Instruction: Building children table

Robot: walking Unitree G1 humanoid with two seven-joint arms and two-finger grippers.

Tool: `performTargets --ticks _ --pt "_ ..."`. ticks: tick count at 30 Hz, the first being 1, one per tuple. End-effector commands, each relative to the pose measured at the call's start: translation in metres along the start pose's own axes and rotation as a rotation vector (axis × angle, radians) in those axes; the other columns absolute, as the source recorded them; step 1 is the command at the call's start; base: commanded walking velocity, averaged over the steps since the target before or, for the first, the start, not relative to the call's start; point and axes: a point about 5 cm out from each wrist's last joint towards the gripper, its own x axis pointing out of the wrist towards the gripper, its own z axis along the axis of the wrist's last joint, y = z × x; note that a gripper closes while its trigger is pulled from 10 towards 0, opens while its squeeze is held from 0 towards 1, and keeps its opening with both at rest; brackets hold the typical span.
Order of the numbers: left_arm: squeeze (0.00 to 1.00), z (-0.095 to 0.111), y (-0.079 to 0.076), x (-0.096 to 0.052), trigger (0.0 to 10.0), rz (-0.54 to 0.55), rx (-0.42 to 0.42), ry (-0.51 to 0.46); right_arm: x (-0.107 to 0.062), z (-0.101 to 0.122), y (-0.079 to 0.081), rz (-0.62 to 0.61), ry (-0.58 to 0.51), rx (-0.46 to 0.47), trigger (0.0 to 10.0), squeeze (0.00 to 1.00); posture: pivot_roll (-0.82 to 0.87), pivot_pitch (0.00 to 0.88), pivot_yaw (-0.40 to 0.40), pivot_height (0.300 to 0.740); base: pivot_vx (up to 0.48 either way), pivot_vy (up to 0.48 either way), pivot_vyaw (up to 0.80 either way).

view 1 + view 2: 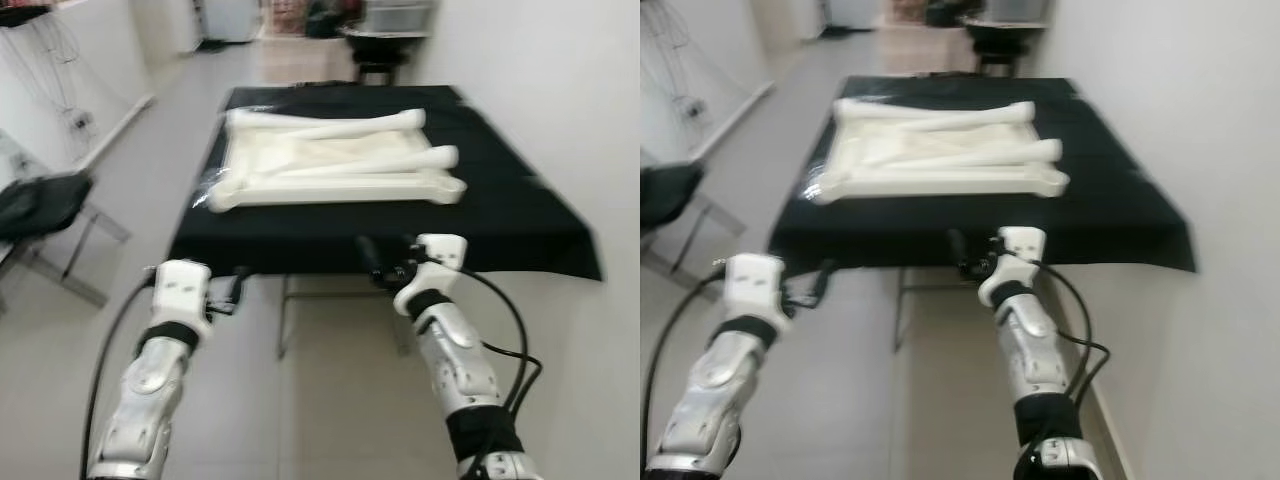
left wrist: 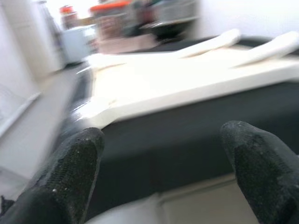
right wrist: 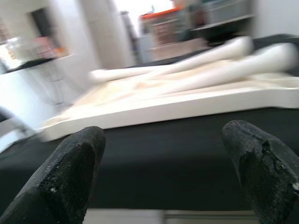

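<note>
White tabletop, legs, black cloth

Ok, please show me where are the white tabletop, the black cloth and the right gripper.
white tabletop (image 1: pixel 340 188): left eye view, near edge.
black cloth (image 1: pixel 520 215): left eye view, bare right part.
right gripper (image 3: pixel 163 158): right wrist view, between the open fingertips.
</note>
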Motion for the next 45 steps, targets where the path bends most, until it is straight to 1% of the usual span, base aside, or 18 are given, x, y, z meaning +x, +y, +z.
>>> performTargets --ticks 1,4,5,8,10,12,14,17,21,33,45 --pt "0.00 0.006 0.003 0.000 10.0 -0.001 0.006 -0.008 0.005 0.009 0.006 0.035 -0.030 0.005 10.0 0.00 0.05 0.065 -0.023 0.740 0.334 0.000 0.00" --pt "0.00 0.007 0.003 0.000 10.0 -0.001 0.006 -0.011 0.006 0.012 0.008 0.048 -0.040 0.002 10.0 0.00 0.05 0.064 -0.023 0.740 0.334 0.000 0.00" --pt "0.00 0.009 0.003 0.001 10.0 -0.004 0.005 -0.014 0.010 0.022 0.012 0.071 -0.076 -0.002 10.0 0.00 0.05 0.062 -0.021 0.740 0.334 0.000 0.00" --pt "0.00 0.010 0.002 0.001 10.0 -0.006 0.005 -0.015 0.012 0.026 0.013 0.078 -0.089 -0.003 10.0 0.00 0.05 0.062 -0.021 0.740 0.334 0.000 0.00" --pt "0.00 0.012 0.000 0.001 10.0 -0.015 0.002 -0.013 0.014 0.036 0.016 0.100 -0.114 -0.004 10.0 0.00 0.05 0.060 -0.023 0.740 0.334 0.000 0.00" --pt "0.00 0.012 0.000 0.001 10.0 -0.015 0.002 -0.013 0.014 0.036 0.016 0.100 -0.114 -0.004 10.0 0.00 0.05 0.060 -0.023 0.740 0.334 0.000 0.00" --pt "0.00 0.012 -0.003 0.001 10.0 -0.025 -0.002 -0.009 0.016 0.043 0.019 0.123 -0.131 -0.017 10.0 0.00 0.05 0.061 -0.022 0.740 0.336 0.000 0.00" --pt "0.00 0.012 -0.007 0.001 10.0 -0.036 -0.008 -0.004 0.017 0.047 0.023 0.145 -0.141 -0.031 10.0 0.00 0.05 0.063 -0.024 0.740 0.334 0.000 0.00" --pt "0.00 0.010 -0.010 0.001 10.0 -0.043 -0.012 0.001 0.017 0.045 0.027 0.164 -0.134 -0.053 10.0 0.00 0.05 0.066 -0.027 0.740 0.334 0.000 0.00" --pt "0.00 0.011 -0.014 0.001 10.0 -0.056 -0.022 0.007 0.016 0.043 0.035 0.195 -0.120 -0.063 10.0 0.00 0.04 0.074 -0.023 0.740 0.333 0.000 0.00" --pt "0.00 0.009 -0.016 0.001 10.0 -0.071 -0.019 0.026 0.013 0.039 0.037 0.211 -0.111 -0.085 10.0 0.00 0.04 0.084 -0.011 0.740 0.327 0.000 0.00"
